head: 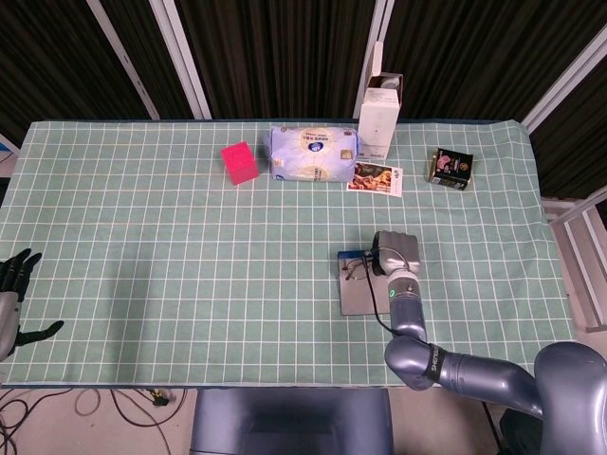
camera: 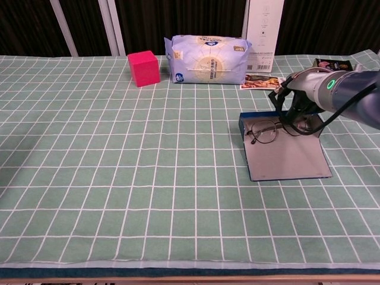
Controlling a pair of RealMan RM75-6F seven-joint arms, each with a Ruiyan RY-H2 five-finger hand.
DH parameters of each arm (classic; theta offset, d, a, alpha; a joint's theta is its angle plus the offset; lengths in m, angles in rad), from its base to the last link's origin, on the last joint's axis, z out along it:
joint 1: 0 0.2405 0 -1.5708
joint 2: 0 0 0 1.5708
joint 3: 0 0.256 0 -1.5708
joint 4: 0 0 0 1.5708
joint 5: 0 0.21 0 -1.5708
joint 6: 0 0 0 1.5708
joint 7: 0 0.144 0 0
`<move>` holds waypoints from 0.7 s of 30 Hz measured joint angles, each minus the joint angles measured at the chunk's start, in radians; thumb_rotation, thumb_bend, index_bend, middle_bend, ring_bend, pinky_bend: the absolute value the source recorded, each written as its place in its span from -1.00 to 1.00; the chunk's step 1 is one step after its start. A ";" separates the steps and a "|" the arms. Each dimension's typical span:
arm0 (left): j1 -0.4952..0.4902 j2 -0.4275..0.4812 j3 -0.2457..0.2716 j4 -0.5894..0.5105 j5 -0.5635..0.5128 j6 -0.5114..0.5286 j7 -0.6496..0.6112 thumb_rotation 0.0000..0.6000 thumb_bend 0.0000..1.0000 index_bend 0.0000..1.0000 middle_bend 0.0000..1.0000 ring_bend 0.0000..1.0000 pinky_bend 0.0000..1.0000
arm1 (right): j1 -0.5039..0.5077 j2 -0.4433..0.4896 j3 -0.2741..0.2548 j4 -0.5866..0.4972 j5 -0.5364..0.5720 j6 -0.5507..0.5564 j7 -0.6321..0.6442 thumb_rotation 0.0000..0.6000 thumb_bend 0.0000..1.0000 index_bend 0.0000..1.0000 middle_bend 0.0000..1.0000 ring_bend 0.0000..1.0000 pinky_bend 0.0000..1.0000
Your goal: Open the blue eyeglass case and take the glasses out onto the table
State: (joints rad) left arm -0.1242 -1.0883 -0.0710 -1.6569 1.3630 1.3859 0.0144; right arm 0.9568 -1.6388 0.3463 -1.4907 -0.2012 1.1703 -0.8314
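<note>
Blue eyeglass case (camera: 288, 159) lies open on the desk (camera: 119, 178), glasses (camera: 270, 129) at its back edge; my right hand (camera: 298, 110) has fingers on the case's back edge, grip unclear. Risk: the case may drag along or the frame slip. Left hand (head: 11, 294) open, idle. Count: one case, one glasses, one pink cube (camera: 143, 67), one tissue pack (camera: 208, 59)

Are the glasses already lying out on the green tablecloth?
No, the glasses still sit in the open blue eyeglass case, with the right hand on the case, not on the tablecloth.
</note>
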 measured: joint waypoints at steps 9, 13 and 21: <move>0.000 0.001 0.000 0.000 0.002 -0.001 -0.003 1.00 -0.98 -1.00 -1.00 -1.00 -1.00 | -0.021 -0.043 0.001 0.026 -0.133 0.024 0.099 1.00 0.07 -0.04 0.85 0.99 0.86; 0.000 0.001 0.000 0.000 0.002 0.000 -0.005 1.00 -0.98 -1.00 -1.00 -1.00 -1.00 | -0.028 -0.061 0.007 0.040 -0.172 0.035 0.132 1.00 0.07 -0.04 0.85 0.99 0.86; 0.001 0.002 0.001 -0.002 0.007 0.003 -0.013 1.00 -0.98 -1.00 -1.00 -1.00 -1.00 | -0.042 -0.089 0.014 0.064 -0.226 0.051 0.164 1.00 0.06 -0.04 0.84 0.99 0.85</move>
State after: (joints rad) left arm -0.1229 -1.0865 -0.0705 -1.6586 1.3695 1.3889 0.0011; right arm 0.9147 -1.7279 0.3607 -1.4270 -0.4268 1.2210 -0.6670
